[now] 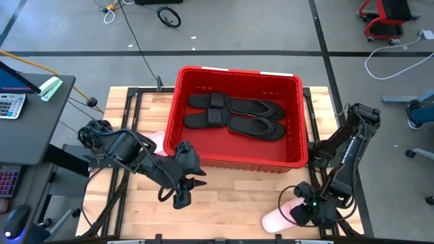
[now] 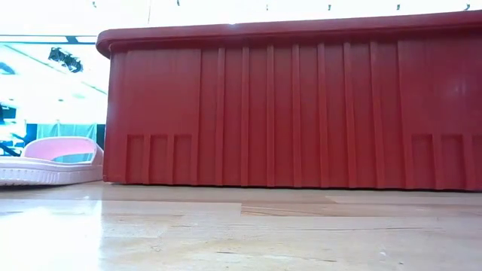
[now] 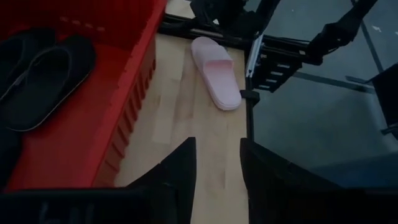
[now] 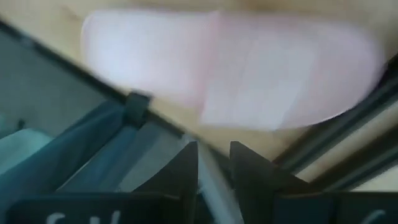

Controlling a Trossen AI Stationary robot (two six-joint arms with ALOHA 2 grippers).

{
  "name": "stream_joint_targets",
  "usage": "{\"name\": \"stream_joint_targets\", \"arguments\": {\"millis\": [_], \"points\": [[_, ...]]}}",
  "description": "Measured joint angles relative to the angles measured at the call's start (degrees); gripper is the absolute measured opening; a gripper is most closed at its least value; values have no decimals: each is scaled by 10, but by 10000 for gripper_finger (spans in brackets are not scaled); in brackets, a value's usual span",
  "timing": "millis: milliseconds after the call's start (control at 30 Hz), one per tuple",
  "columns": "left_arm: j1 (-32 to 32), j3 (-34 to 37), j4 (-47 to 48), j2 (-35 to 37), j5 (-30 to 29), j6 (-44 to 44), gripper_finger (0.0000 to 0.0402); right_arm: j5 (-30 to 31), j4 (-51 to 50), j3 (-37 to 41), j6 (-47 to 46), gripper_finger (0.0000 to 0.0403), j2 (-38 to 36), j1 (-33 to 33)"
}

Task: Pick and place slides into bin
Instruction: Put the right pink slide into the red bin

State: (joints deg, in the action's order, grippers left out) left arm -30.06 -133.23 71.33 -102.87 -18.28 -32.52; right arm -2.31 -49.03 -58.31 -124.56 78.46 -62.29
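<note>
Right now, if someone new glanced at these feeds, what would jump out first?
The big red bin at the table's far middle, with four black sandals lying flat inside. Next, two pink sandals outside it: one at the near right edge by the right hand, one against the bin's left wall. The left hand hangs empty over bare wood in front of the bin.

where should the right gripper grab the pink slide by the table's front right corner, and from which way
Probably by the wide band across the pink slide, coming straight down from above. The slide lies flat, sole down, so the raised band is the one part a finger could slip under. The right gripper is beside it, holding nothing.
</note>
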Motion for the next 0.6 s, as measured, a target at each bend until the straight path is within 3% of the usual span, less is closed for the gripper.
{"name": "stream_joint_targets", "arguments": {"millis": [133, 300, 600], "points": [[-11, 6, -2, 0, 0, -7, 127, 35, 61, 0, 1, 100, 23, -12], [-27, 6, -3, -6, 0, -17, 120, 76, 52, 9, 0, 100, 50, -29], [-42, 6, -4, -11, 0, -65, 127, 86, 90, 127, -28, 100, -31, -41]]}}
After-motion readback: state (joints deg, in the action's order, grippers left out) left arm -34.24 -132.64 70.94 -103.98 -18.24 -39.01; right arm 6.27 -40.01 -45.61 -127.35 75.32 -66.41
